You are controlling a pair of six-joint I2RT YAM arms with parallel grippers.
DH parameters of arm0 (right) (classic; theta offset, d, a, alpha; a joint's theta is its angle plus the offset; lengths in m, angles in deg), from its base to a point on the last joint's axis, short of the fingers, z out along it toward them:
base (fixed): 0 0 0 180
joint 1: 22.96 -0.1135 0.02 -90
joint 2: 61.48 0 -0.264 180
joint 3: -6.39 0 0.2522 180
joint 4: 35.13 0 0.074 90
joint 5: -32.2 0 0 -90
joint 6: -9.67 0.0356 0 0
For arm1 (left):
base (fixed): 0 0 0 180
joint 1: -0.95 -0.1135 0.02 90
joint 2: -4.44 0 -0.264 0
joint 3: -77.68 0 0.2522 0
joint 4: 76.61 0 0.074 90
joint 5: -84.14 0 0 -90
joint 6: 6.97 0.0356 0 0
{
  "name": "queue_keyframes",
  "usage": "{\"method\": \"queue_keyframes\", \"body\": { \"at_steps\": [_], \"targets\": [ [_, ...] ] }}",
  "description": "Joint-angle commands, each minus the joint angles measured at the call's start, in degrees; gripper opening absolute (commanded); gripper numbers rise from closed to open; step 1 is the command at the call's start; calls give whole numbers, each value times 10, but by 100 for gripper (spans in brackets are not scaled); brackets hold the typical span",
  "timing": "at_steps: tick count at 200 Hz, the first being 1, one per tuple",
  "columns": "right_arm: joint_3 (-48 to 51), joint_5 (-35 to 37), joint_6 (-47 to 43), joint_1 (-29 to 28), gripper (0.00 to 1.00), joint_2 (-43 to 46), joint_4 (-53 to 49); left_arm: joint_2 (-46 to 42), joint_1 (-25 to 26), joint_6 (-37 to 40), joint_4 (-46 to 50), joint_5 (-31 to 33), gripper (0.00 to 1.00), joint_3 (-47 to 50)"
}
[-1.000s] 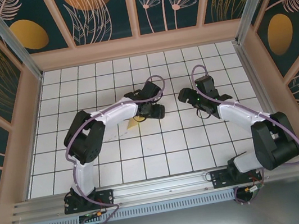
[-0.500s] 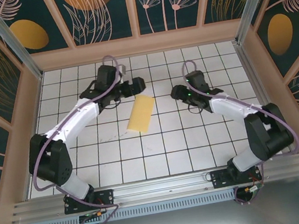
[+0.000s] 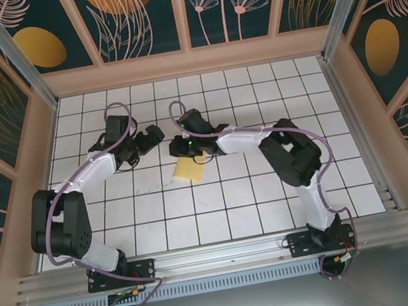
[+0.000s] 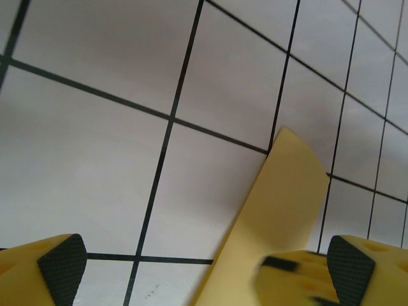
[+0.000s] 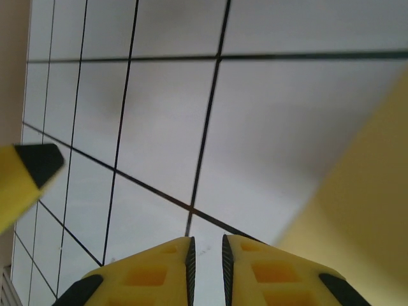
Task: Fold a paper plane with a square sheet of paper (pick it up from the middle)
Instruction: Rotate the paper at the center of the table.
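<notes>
The left gripper point(image 3: 146, 141) stands wide open with nothing between its pads point(image 4: 60, 261). The folded pale-yellow sheet of paper point(image 3: 188, 171) lies plain and unmarked on the tiled table point(image 3: 272, 189), ahead of that gripper. The right gripper point(image 3: 187, 153) hangs right above the sheet, its fingers point(image 5: 159, 268) nearly together with only a slit between them.

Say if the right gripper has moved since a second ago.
Yes: the right gripper swung left across the white tiled table, now at the far end of the pale-yellow paper.
</notes>
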Motion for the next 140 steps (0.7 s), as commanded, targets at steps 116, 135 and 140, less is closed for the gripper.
{"method": "queue_keyframes", "body": {
  "at_steps": [116,135,140],
  "targets": [
    [136,-136,-290,15,19,48,-70,-14,-3,-10,-84,-88,97,42],
    [153,-148,-280,23,23,93,-51,-13,-2,-17,-108,-116,95,52],
    [158,-150,-266,27,25,107,-40,-12,-2,-18,-113,-123,94,54]
  ]
}}
